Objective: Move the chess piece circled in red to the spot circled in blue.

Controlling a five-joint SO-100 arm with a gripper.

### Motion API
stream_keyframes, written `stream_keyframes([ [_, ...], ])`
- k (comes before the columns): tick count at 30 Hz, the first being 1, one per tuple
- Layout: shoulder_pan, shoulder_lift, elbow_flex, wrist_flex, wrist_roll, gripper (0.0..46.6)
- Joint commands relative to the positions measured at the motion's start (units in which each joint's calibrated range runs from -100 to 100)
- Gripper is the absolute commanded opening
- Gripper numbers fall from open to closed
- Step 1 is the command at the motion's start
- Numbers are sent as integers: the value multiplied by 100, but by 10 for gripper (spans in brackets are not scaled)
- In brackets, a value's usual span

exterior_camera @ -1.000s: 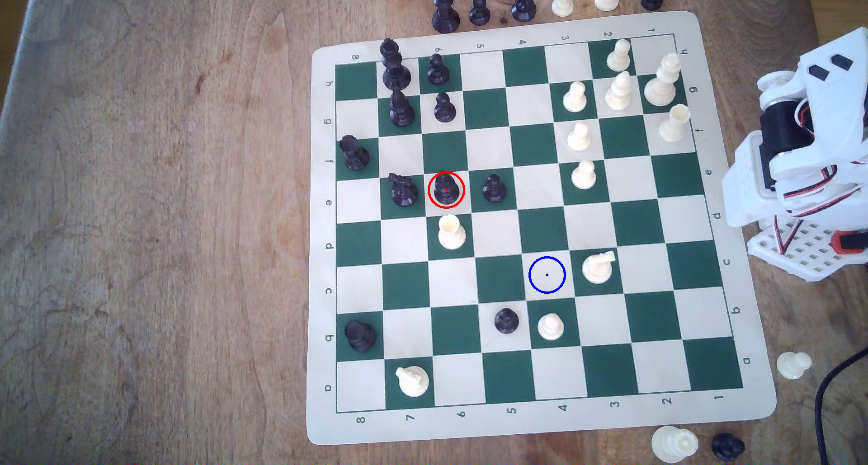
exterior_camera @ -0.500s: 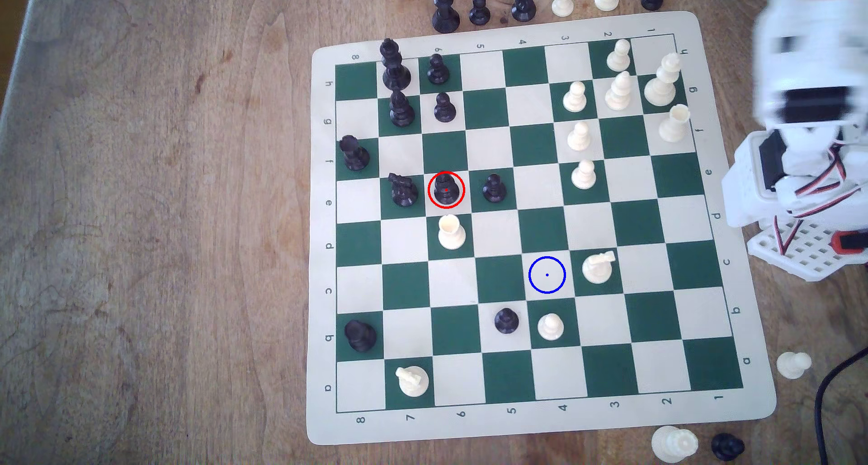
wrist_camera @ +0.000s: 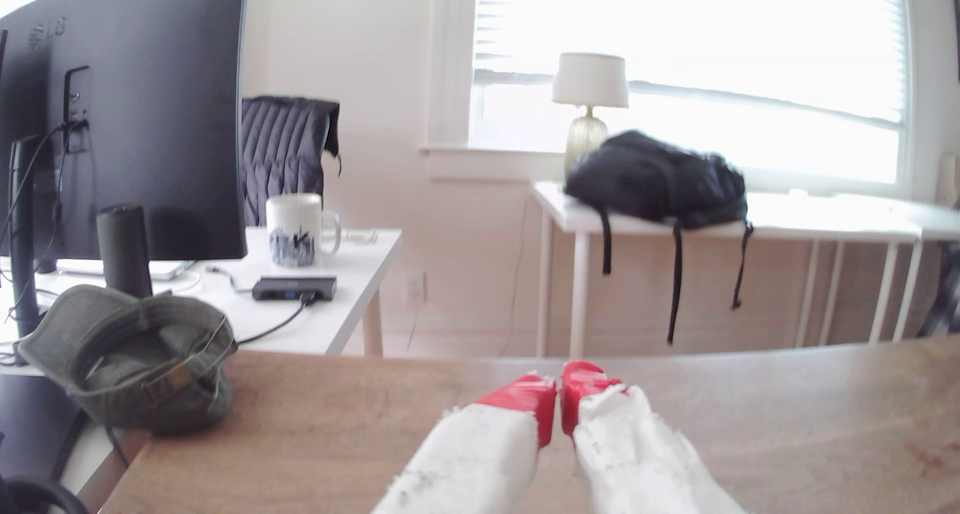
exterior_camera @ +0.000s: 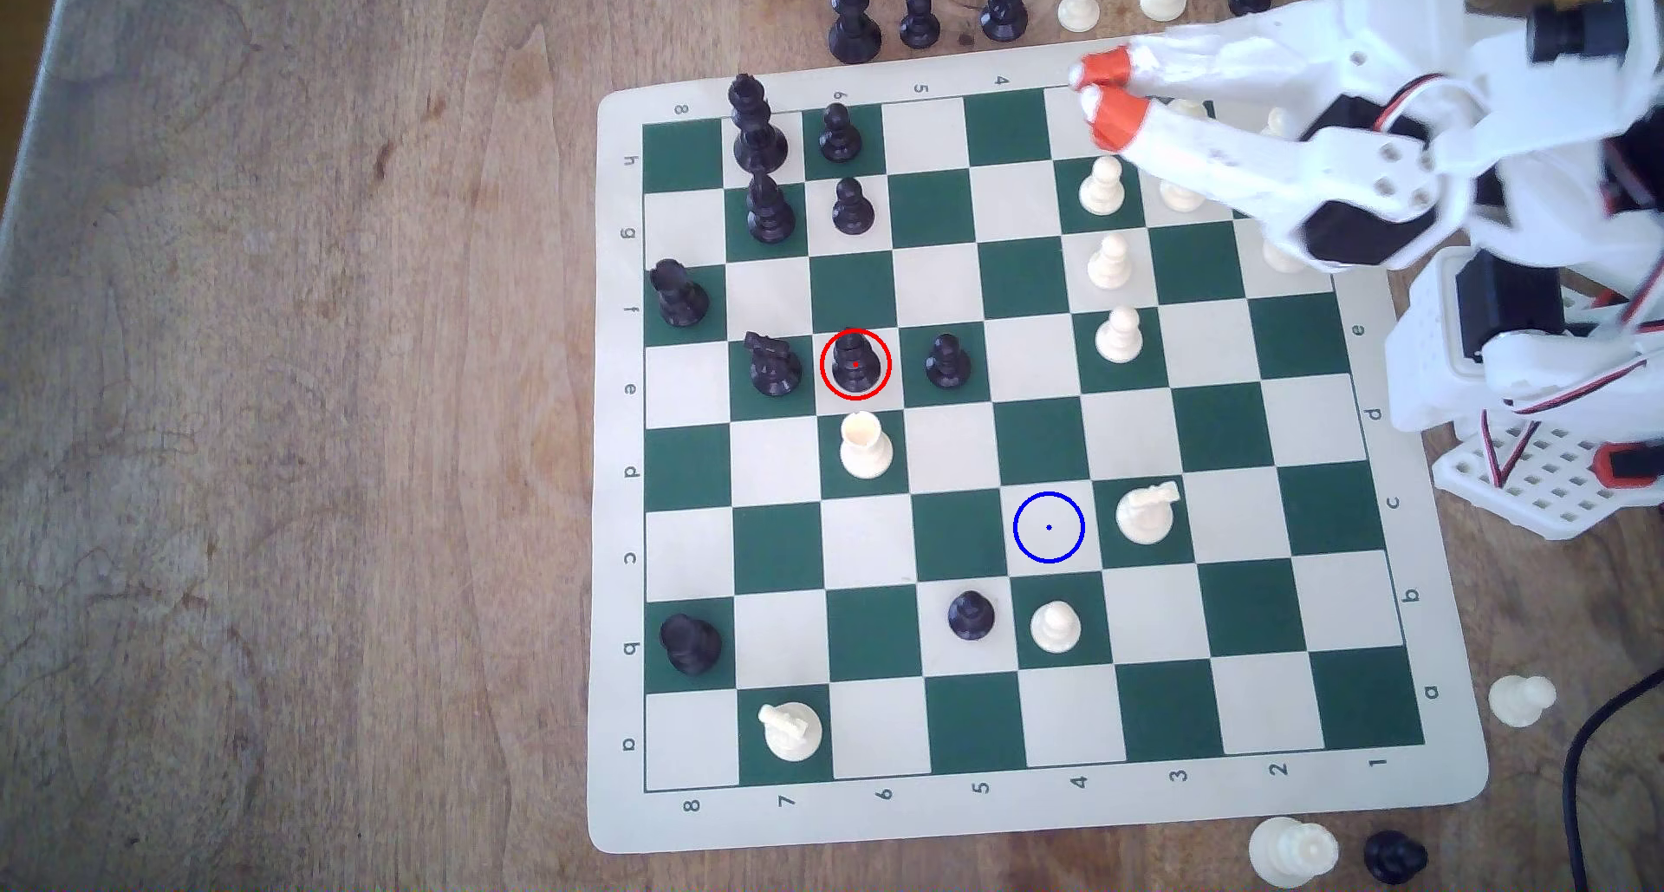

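Well apart, the chess piece (exterior_camera: 854, 365) stands from the tool (exterior_camera: 1100, 91)

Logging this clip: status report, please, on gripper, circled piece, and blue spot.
Gripper shut, empty, above board's far edge. Black piece untouched in red ring. Blue spot bare; white knight beside it.

A chess mat (exterior_camera: 621, 820) is showing printed labels on its cream border: numbers 8 down to 1 are running along the near and far edges, and letters a to h are running up both side edges; no other text is reading clearly, in either view
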Motion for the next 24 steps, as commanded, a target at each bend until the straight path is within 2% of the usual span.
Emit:
stream_keyframes([
  [1,-64,311,-1080,1382,-10,4],
  [5,61,1143,-1732,2184,-88,32],
  [6,100,1364,-1914,2307,-176,31],
  [10,248,2637,-2929,2987,-195,36],
  [16,311,4208,-4253,3249,-283,85],
  [17,295,4420,-4452,3323,-283,80],
  [19,233,5175,-5132,3781,-376,37],
  [22,194,5880,-5359,3839,-391,25],
  [24,194,6245,-5431,3798,-527,26],
])
